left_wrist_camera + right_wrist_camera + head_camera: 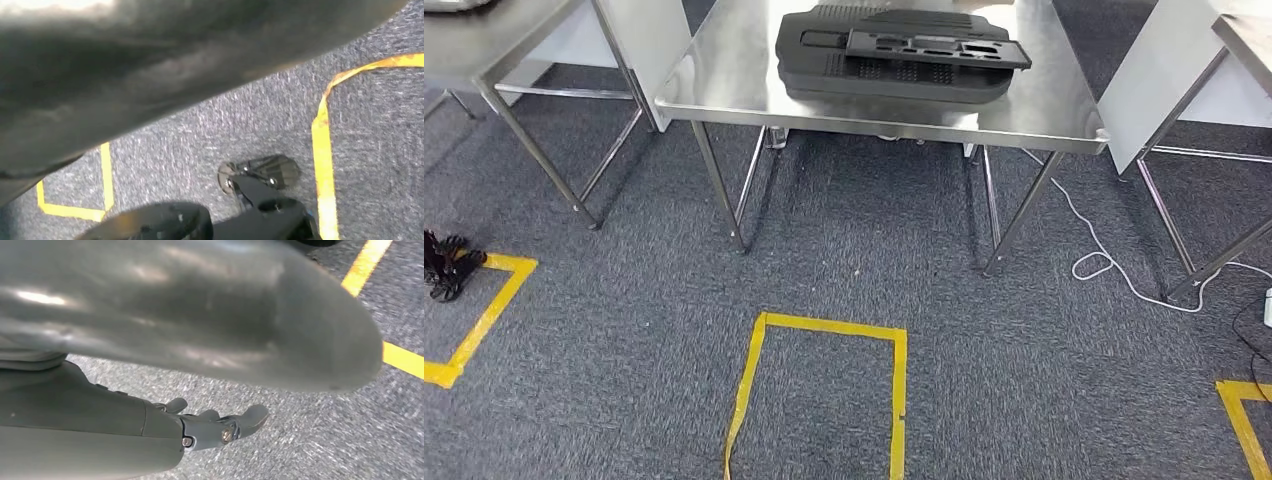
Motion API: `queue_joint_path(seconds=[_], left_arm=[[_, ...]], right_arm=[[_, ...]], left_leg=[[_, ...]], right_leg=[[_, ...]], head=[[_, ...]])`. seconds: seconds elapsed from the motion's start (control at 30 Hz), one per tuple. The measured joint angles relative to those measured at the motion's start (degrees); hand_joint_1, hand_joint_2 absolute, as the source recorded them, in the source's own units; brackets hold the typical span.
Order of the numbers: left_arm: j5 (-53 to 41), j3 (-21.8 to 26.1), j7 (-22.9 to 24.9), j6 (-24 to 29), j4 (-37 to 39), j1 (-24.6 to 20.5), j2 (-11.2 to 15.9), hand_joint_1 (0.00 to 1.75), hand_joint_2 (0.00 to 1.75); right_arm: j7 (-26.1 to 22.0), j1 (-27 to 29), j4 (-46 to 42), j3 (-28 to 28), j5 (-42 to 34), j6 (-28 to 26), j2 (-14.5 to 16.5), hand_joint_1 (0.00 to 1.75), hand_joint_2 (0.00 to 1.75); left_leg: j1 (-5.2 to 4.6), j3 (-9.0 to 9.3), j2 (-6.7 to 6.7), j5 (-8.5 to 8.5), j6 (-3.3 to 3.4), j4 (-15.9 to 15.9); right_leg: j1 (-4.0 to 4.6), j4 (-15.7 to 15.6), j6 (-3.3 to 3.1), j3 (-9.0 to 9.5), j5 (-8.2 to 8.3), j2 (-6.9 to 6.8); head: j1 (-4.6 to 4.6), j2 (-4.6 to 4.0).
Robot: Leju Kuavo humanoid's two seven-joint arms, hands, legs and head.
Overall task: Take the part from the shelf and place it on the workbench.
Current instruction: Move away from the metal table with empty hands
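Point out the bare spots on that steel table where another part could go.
The table is bare left of the black parts, out to its left edge, and on a narrower strip to their right. The front margin is thin. The middle is crowded by the stacked parts.

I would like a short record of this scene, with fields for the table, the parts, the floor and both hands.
table: steel table ahead of the robot
parts: black plastic parts stacked on the table
floor: grey carpet with a yellow tape square in front of the table; white cable beside it
right hand: hangs over the carpet, holds nothing
left hand: state unclear
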Motion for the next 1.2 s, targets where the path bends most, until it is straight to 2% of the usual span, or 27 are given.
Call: queue_joint_path(seconds=[0.07,0.13,0.17,0.23,0.27,0.3,0.33,0.4,0.43,0.47,0.5,0.53,0.6,0.63,0.67,0.77,0.8,0.83,0.87,0.93,1.0,1.1,1.17,1.2], left_arm=[[0.0,0.0,0.0,0.0,0.0,0.0,0.0,0.0,0.0],[0.0,0.0,0.0,0.0,0.0,0.0,0.0,0.0,0.0],[0.0,0.0,0.0,0.0,0.0,0.0,0.0,0.0,0.0],[0.0,0.0,0.0,0.0,0.0,-0.1,0.0,0.0,0.0],[0.0,0.0,0.0,0.0,0.0,-0.1,0.0,0.0,0.0],[0.0,0.0,0.0,0.0,0.0,0.0,0.0,0.0,0.0],[0.0,0.0,0.0,0.0,0.0,0.0,-0.1,0.0,0.0],[0.0,0.0,0.0,0.0,0.0,0.0,-0.1,0.0,0.0],[0.0,0.0,0.0,0.0,0.0,0.0,-0.1,0.0,0.0],[0.0,0.0,0.0,0.0,0.0,-0.1,-0.1,0.0,0.0],[0.0,0.0,0.0,0.0,0.0,-0.1,-0.2,0.0,0.0],[0.0,0.0,0.0,0.0,0.0,-0.1,-0.2,0.0,0.0],[0.0,0.0,0.0,0.0,0.0,0.0,-0.2,0.0,0.0],[0.0,0.0,0.0,0.0,0.0,0.0,-0.1,0.0,0.0],[0.0,0.0,0.0,0.0,0.0,0.0,-0.1,0.0,0.0],[0.0,0.0,0.0,0.0,0.0,0.0,-0.1,0.0,0.0],[0.0,0.0,0.0,0.0,0.0,0.1,-0.1,0.0,0.0],[0.0,0.0,0.1,0.0,0.0,0.1,-0.1,0.0,0.0],[0.0,0.0,0.1,0.0,0.0,0.1,-0.1,0.0,0.0],[0.0,0.0,0.1,0.0,0.0,0.1,0.0,0.0,0.0],[0.0,0.0,0.2,0.0,0.0,-0.1,0.0,0.0,0.0],[0.0,0.1,0.4,0.1,0.0,-0.1,0.0,0.0,0.0],[0.0,0.1,0.4,0.1,0.0,-0.1,0.0,0.0,0.0],[0.0,0.1,0.4,0.1,0.0,-0.1,0.0,0.0,0.0]], right_arm=[[0.0,0.0,0.0,0.0,0.0,0.0,0.0,0.0,0.0],[0.0,0.0,0.0,0.0,0.0,0.0,0.0,0.0,0.0],[0.0,0.0,0.0,0.0,0.0,0.0,0.0,0.0,0.0],[0.0,0.0,0.0,0.0,0.0,0.0,0.0,0.0,0.0],[0.0,0.0,0.0,0.0,0.0,0.0,0.0,0.0,0.0],[0.0,0.1,0.0,0.0,0.0,0.0,0.0,0.0,0.0],[0.0,0.1,0.0,0.0,0.0,0.0,0.0,0.0,0.0],[0.0,0.1,0.0,0.0,0.0,0.0,0.0,0.0,0.0],[0.0,0.0,0.0,0.0,0.0,0.0,0.0,0.0,0.0],[0.0,0.0,0.0,0.0,0.0,0.0,0.0,0.0,0.0],[-0.1,-0.1,0.0,0.0,0.0,0.0,0.0,0.0,0.0],[-0.1,-0.1,0.0,0.0,0.0,0.0,0.0,0.0,0.0],[-0.1,0.0,0.0,0.0,0.1,0.0,0.0,0.0,0.0],[-0.1,0.0,0.0,0.0,0.1,0.0,0.0,0.0,0.0],[-0.1,0.0,0.0,0.1,0.1,0.0,0.0,0.0,0.0],[0.0,0.1,0.1,0.1,0.2,0.0,0.0,0.0,0.0],[0.1,0.1,0.1,0.1,0.3,0.0,0.0,0.0,0.0],[0.1,0.1,0.1,0.2,0.4,0.0,0.0,0.0,0.0],[0.2,0.1,0.1,0.3,0.5,0.0,0.0,0.0,0.0],[0.3,0.1,0.1,0.5,0.7,0.0,0.1,0.0,0.0],[0.3,0.1,0.1,0.7,1.0,0.0,0.1,0.0,0.0],[0.2,0.1,0.1,0.8,1.2,0.0,0.1,0.0,0.0],[0.2,0.0,0.1,0.9,1.2,0.0,0.1,0.0,0.0],[0.2,0.0,0.1,0.9,1.3,0.0,0.1,0.0,0.44]], left_leg=[[-0.16,-0.35,-0.3,0.26,0.64,-0.2],[-0.03,-0.56,-0.51,0.6,1.34,-0.4],[0.08,-0.72,-0.59,0.78,1.68,-0.5],[0.08,-1.16,-0.77,1.0,2.1,-0.5],[0.06,-1.35,-0.87,1.09,2.2,-0.5],[0.05,-1.48,-0.97,1.17,2.24,-0.5],[0.07,-1.55,-1.09,1.26,2.21,-0.5],[0.15,-1.58,-1.36,1.47,1.96,-0.5],[0.04,-1.6,-1.48,1.55,1.73,-0.4],[-0.06,-1.61,-1.58,1.65,1.44,-0.4],[-0.17,-1.61,-1.64,1.77,1.11,-0.5],[-0.23,-1.58,-1.7,1.91,0.73,-0.6],[-0.05,-1.6,-1.64,1.99,0.04,-0.7],[0.03,-1.9,-1.47,1.32,-0.21,0.1],[0.09,-2.64,-1.29,-0.07,-0.37,1.9],[0.14,-6.71,-0.99,-5.72,-0.66,12.3],[0.15,-7.48,-0.97,-6.31,-0.73,14.4],[0.16,-7.31,-0.92,-5.82,-0.75,14.5],[0.18,-6.17,-0.8,-4.43,-0.73,12.6],[0.09,-2.33,0.3,-1.16,-0.58,5.3],[-0.18,-0.18,1.14,0.15,-0.09,0.5],[-0.45,-0.44,0.38,0.34,0.94,-0.2],[-0.25,-0.66,-0.22,0.73,1.68,-0.4],[-0.16,-0.84,-0.51,0.9,1.99,-0.5]], right_leg=[[-0.04,0.0,0.43,-0.28,0.03,-0.15],[-0.21,1.6,0.7,-1.21,-1.02,0.01],[-0.29,4.1,0.68,-2.45,-2.32,0.18],[-0.43,11.7,0.51,-6.15,-5.5,0.45],[-0.51,15.0,0.57,-7.8,-6.52,0.52],[-0.59,16.5,0.83,-8.55,-6.68,0.55],[-0.68,15.6,1.27,-8.16,-5.97,0.57],[-0.84,8.4,2.18,-4.45,-3.07,0.7],[-0.79,4.5,2.29,-2.52,-1.82,0.83],[-0.69,1.8,2.13,-1.22,-0.99,0.94],[-0.54,0.3,1.78,-0.63,-0.6,1.04],[-0.33,0.1,1.3,-0.67,-0.47,1.05],[-0.44,-0.2,0.36,-0.61,-0.01,0.92],[-0.59,-0.4,-0.1,-0.5,0.25,0.84],[-0.76,-0.5,-0.55,-0.38,0.52,0.74],[-0.57,-0.5,-1.13,-0.36,0.77,0.43],[-0.49,-0.5,-1.13,-0.38,0.76,0.34],[-0.45,-0.4,-1.13,-0.35,0.75,0.29],[-0.47,-0.4,-1.12,-0.27,0.73,0.23],[-0.29,-0.2,-0.91,-0.13,0.51,0.02],[0.1,0.1,-0.41,-0.29,0.2,-0.32],[0.1,0.2,0.27,-0.63,0.07,-1.07],[-0.11,2.4,0.51,-1.75,-1.29,-0.67],[-0.2,5.2,0.49,-3.14,-2.74,-0.24]], head=[[0.03,0.0],[0.13,0.0],[0.24,0.0],[0.45,0.0],[0.45,0.0],[0.46,0.0],[0.46,0.0],[0.48,0.0],[0.48,0.0],[0.45,0.0],[0.43,0.0],[0.39,0.0],[0.38,0.0],[0.32,0.0],[0.23,0.0],[0.1,0.0],[0.12,0.0],[0.1,0.0],[0.11,0.0],[0.05,0.0],[0.07,0.0],[0.15,0.0],[0.3,0.0],[0.39,0.0]])
